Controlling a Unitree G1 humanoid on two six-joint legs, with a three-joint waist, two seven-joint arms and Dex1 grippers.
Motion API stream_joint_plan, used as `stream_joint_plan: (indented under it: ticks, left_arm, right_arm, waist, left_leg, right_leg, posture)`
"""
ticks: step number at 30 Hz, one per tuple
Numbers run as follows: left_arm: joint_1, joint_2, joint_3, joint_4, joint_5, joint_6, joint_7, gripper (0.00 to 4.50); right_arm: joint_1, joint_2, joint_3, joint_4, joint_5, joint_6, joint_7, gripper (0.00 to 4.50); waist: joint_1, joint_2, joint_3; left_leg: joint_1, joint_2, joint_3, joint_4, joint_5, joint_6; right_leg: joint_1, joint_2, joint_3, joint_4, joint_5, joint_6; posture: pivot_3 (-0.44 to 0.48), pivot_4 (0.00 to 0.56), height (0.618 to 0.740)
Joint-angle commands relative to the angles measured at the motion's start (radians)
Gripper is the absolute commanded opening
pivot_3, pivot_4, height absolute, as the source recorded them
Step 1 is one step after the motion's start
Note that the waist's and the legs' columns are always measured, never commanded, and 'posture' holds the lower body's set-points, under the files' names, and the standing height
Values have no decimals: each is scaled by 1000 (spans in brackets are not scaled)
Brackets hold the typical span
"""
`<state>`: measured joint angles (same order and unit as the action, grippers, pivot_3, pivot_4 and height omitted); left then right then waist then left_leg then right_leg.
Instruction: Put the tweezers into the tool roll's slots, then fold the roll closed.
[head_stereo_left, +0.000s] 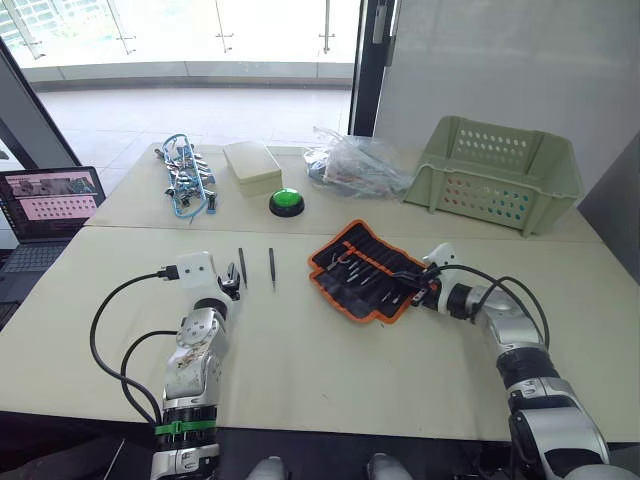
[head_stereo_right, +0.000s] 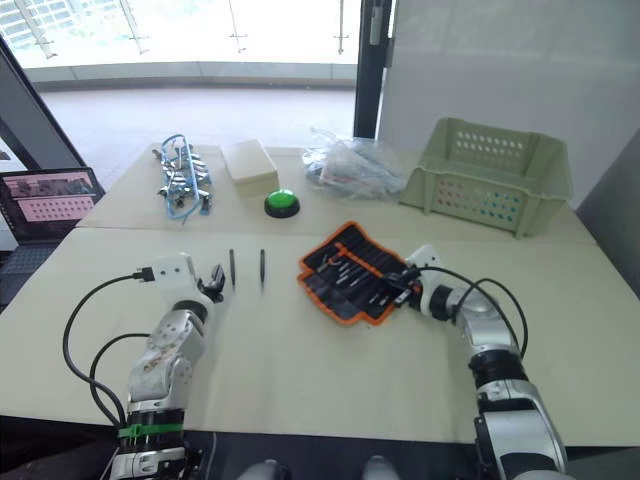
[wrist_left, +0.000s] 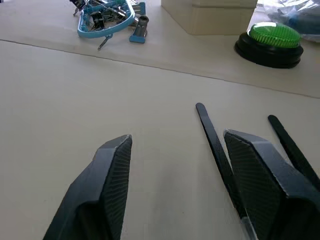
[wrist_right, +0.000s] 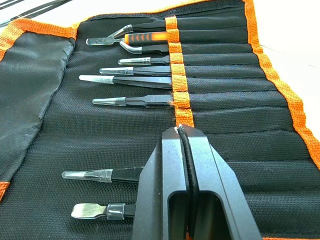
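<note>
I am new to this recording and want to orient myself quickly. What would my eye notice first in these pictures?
First, the tool roll, black with bright orange edging, lies open on the table's right half with several tweezers already in its slots. The right tool hovers shut over it. To the left, two loose tweezers lie side by side before the open left tool, and a green button sits farther back.
</note>
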<state>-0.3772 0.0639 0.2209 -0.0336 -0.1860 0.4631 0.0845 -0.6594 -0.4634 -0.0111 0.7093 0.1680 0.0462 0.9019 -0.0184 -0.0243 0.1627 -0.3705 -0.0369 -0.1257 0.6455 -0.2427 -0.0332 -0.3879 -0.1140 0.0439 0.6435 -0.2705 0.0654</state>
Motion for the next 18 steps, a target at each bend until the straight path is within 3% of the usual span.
stream_joint_plan:
  ticks: [1, 17, 18]
  left_arm:
    - [-27, -7, -35, -14, 15, 76, 23, 3144]
    - [-103, -95, 13, 133, -22, 142, 88, 3144]
    - [-103, -98, 17, 134, -24, 138, 88, 2563]
  right_arm:
    - [10, -8, 3, -5, -14, 17, -3, 0]
    - [29, -18, -3, -43, -10, 39, -12, 0]
    - [30, -18, -2, -45, -10, 40, -13, 0]
  waist:
    - [0, 0, 0]
    - [2, 0, 0]
    - [2, 0, 0]
  left_leg:
    - [0, 0, 0, 0, 0, 0]
    - [0, 0, 0, 0, 0, -1]
    - [0, 0, 0, 0, 0, -1]
  right_leg:
    - [0, 0, 0, 0, 0, 0]
    - [0, 0, 0, 0, 0, 0]
    - [0, 0, 0, 0, 0, 0]
  posture:
    - [0, 150, 740]
    - [0, 150, 740]
    - [0, 150, 740]
